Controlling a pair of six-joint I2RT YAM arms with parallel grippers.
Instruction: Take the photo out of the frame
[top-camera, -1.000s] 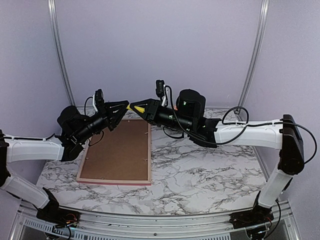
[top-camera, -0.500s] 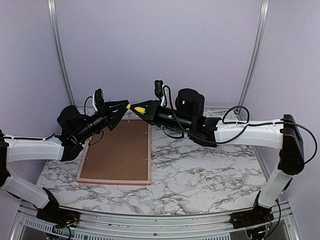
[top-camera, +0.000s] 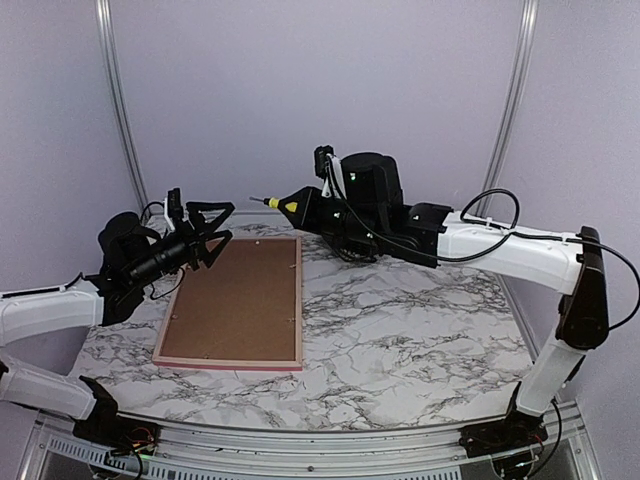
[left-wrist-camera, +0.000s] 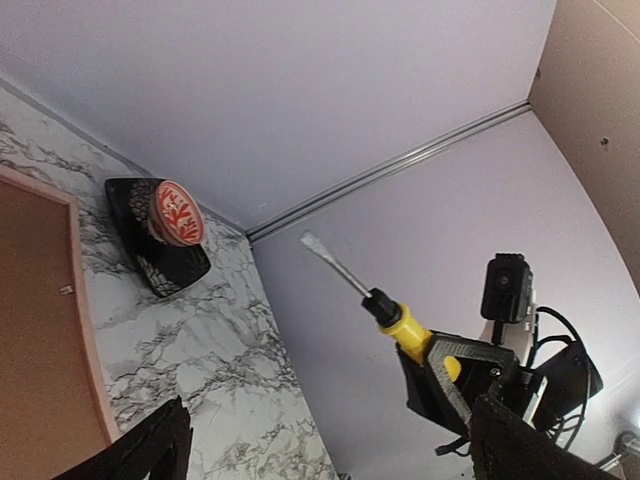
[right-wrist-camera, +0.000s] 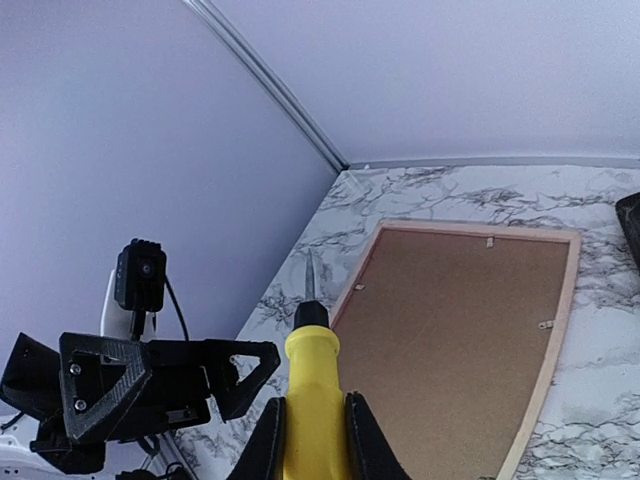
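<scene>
The frame (top-camera: 300, 310) lies face down on the marble table, its pink border around the brown backing board (top-camera: 238, 300). The photo is hidden under that board. My right gripper (top-camera: 305, 210) is shut on a yellow-handled screwdriver (top-camera: 287, 205), held in the air above the frame's far edge with its blade pointing left. In the right wrist view the fingers (right-wrist-camera: 268, 440) clamp the handle (right-wrist-camera: 312, 360) from both sides. My left gripper (top-camera: 210, 228) hangs open and empty to the left of the blade, over the frame's far left corner.
A black object with a red patterned disc (left-wrist-camera: 168, 222) sits on the table by the back wall, past the frame's corner (left-wrist-camera: 85, 330). Small metal tabs (right-wrist-camera: 545, 324) hold the backing board. Walls close in behind and on both sides.
My left gripper has opened, let go of the screwdriver and drawn back to the left. The right gripper now holds the screwdriver alone and has lifted it slightly up and right.
</scene>
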